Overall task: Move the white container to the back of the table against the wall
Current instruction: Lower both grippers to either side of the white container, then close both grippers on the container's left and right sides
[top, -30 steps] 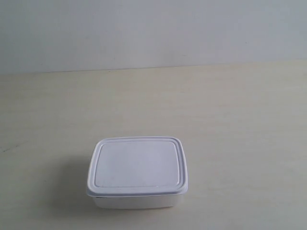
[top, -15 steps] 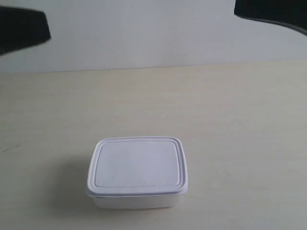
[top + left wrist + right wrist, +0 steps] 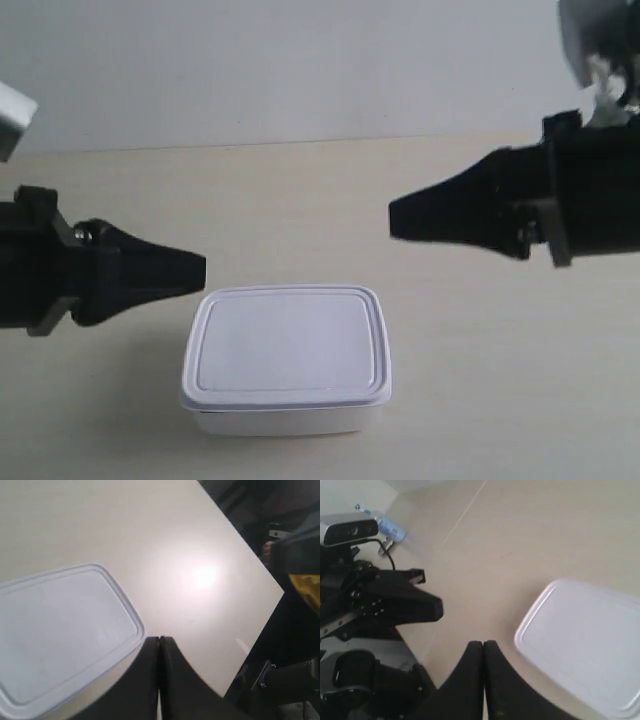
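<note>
Container: the white container (image 3: pixel 288 345) stands flat on the table (image 3: pixel 500 400) with its lid on. In the exterior view it is at about 6 o'clock of the tabletop, close to the lower edge of the picture.
Wall: the wall (image 3: pixel 300 70) is at 12 o'clock from the container and well apart from it. A wide band of bare table lies between them.
Left gripper: in the left wrist view the left gripper (image 3: pixel 159 640) has its two dark fingers pressed together along one thin line, with nothing between them. The tip is just beside a rounded corner of the lid. I cannot tell if it touches the rim.
Right gripper: in the right wrist view the right gripper (image 3: pixel 483 644) also has its fingers pressed together and holds nothing. Its tip is near one short side of the container, with some bare table between.
Arm at the exterior view's left: its black pointed end (image 3: pixel 190 268) is at about 10 o'clock from the container, just beside the lid's far corner.
Arm at the exterior view's right: its black pointed end (image 3: pixel 400 215) is at about 2 o'clock from the container, higher in the picture and clearly apart from the lid.
</note>
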Tool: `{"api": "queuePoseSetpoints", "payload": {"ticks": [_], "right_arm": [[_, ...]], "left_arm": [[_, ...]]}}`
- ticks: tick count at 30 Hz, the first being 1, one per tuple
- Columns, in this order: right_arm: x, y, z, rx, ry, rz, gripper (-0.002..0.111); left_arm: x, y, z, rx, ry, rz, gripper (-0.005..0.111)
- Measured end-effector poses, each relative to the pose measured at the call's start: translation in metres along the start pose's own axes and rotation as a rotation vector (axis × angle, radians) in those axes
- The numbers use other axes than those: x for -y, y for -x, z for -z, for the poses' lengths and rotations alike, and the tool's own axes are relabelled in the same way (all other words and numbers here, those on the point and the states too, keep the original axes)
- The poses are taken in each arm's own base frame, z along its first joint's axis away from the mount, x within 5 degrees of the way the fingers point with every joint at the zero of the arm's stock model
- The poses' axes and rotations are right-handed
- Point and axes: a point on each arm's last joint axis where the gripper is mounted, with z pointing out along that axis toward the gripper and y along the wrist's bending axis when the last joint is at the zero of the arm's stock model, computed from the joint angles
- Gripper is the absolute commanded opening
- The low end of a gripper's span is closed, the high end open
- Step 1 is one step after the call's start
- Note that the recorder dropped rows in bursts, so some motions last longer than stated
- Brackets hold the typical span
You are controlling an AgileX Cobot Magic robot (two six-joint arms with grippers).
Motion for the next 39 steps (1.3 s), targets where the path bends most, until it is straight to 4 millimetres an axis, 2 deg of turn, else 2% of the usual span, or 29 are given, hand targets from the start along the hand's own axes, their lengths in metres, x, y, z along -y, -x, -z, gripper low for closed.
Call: {"api": "queuePoseSetpoints", "payload": {"ticks": [4,7,12,16,20,29,35,39], "right_arm": [[-0.005,-0.03,-0.03,-0.139,0.025,-0.009,0.0],[-0.001,-0.052,-0.05,-0.198,-0.052,-0.01,0.0],[0.008,-0.084,-0.073,-0.322,-0.121,-0.024,0.0],[0.018,-0.102,-0.091,-0.41,-0.169,-0.04,0.0],[0.033,-0.11,-0.1,-0.44,-0.245,-0.055,0.0],[0.049,-0.115,-0.106,-0.444,-0.339,-0.038,0.0],[0.055,-0.114,-0.107,-0.428,-0.39,-0.021,0.0],[0.057,-0.113,-0.107,-0.417,-0.41,-0.01,0.0]], "left_arm": [[-0.023,-0.03,-0.017,-0.126,0.046,0.099,0.0],[-0.041,-0.053,-0.03,-0.237,0.084,0.184,0.0],[-0.058,-0.067,-0.046,-0.332,0.118,0.26,0.0],[-0.068,-0.075,-0.054,-0.386,0.136,0.302,0.0],[-0.075,-0.083,-0.06,-0.43,0.151,0.336,0.0],[-0.086,-0.094,-0.068,-0.483,0.182,0.385,0.0],[-0.087,-0.092,-0.07,-0.46,0.186,0.397,0.0],[-0.087,-0.083,-0.073,-0.433,0.181,0.389,0.0]]}}
